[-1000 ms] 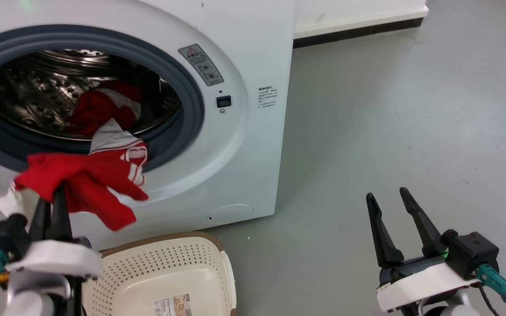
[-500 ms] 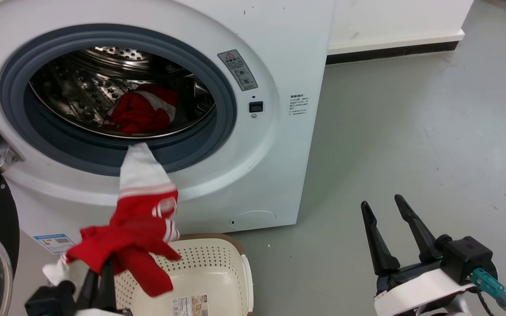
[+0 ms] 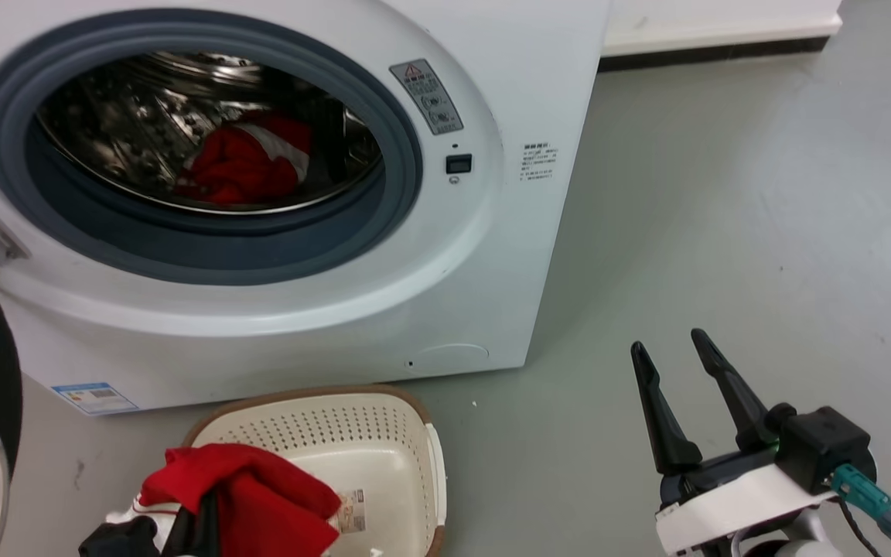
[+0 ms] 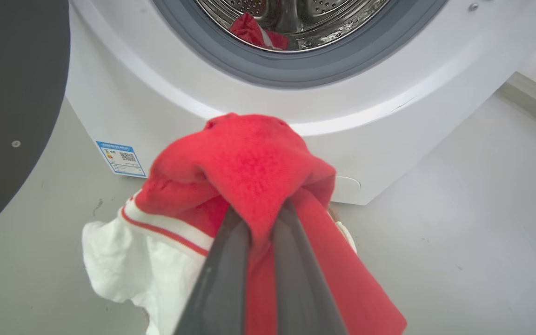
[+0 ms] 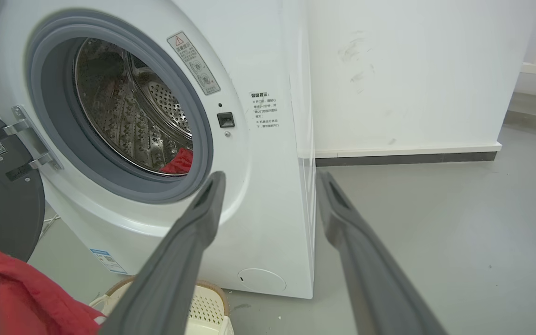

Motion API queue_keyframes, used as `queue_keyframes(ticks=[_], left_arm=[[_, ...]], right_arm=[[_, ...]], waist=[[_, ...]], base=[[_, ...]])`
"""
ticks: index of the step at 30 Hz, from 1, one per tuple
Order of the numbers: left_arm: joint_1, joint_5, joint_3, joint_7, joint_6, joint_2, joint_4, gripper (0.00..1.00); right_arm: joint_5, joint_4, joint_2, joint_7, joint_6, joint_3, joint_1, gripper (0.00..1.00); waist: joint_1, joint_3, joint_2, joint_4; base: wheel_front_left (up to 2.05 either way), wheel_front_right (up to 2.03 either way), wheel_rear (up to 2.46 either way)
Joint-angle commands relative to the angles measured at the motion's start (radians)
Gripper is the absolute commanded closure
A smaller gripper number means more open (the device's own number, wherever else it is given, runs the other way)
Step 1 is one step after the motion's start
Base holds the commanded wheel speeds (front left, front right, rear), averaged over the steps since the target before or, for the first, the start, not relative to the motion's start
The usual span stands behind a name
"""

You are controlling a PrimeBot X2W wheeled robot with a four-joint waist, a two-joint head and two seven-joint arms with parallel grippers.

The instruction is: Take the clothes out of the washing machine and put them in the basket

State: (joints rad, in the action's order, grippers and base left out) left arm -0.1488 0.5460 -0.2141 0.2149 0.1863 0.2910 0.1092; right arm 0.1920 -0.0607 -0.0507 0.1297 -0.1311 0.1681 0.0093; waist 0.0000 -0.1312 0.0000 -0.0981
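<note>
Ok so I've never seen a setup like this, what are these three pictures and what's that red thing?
They come from one robot with two arms. The head view looks down from its head; the other two look along each arm's two dark fingers. It faces a white washing machine with its door open. The left hand is shut on a red garment with white trim and holds it over the cream basket on the grey floor. Another red garment lies in the drum. The right hand is open and holds nothing, off to the side.
</note>
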Motion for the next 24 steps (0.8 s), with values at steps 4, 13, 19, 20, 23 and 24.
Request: queue_keyframes(ticks=[4, 13, 19, 20, 23, 24], left_arm=[[0.090, 0.005, 0.017, 0.026, -0.031, -0.006, 0.096, 1.00], [0.304, 0.015, 0.011, 0.040, -0.123, -0.013, 0.428, 1.00], [0.441, 0.028, 0.001, 0.033, -0.172, -0.030, 0.675, 1.00], [0.462, 0.028, -0.004, 0.029, -0.181, -0.033, 0.715, 1.00], [0.536, 0.028, -0.010, 0.021, -0.203, -0.031, 0.820, 1.00], [0.556, 0.033, -0.010, 0.014, -0.207, -0.034, 0.853, 1.00]], right_arm=[[-0.008, -0.014, 0.001, 0.003, 0.001, 0.007, -0.041, 0.00], [-0.002, -0.006, 0.001, 0.021, 0.001, 0.040, -0.126, 0.00], [0.010, 0.004, 0.001, 0.037, 0.001, 0.049, -0.167, 0.00], [0.010, 0.006, 0.001, 0.039, 0.001, 0.052, -0.174, 0.00], [0.019, 0.009, 0.001, 0.050, 0.001, 0.057, -0.193, 0.00], [0.022, 0.009, 0.001, 0.055, 0.001, 0.060, -0.199, 0.00]], waist=[[0.0000, -0.085, 0.0000, -0.023], [0.0000, -0.230, 0.0000, -0.092], [0.0000, -0.312, 0.0000, -0.145], [0.0000, -0.325, 0.0000, -0.154], [0.0000, -0.371, 0.0000, -0.176], [0.0000, -0.389, 0.0000, -0.182]], base=[[0.00, 0.00, 0.00], [0.00, 0.00, 0.00], [0.00, 0.00, 0.00], [0.00, 0.00, 0.00], [0.00, 0.00, 0.00], [0.00, 0.00, 0.00]])
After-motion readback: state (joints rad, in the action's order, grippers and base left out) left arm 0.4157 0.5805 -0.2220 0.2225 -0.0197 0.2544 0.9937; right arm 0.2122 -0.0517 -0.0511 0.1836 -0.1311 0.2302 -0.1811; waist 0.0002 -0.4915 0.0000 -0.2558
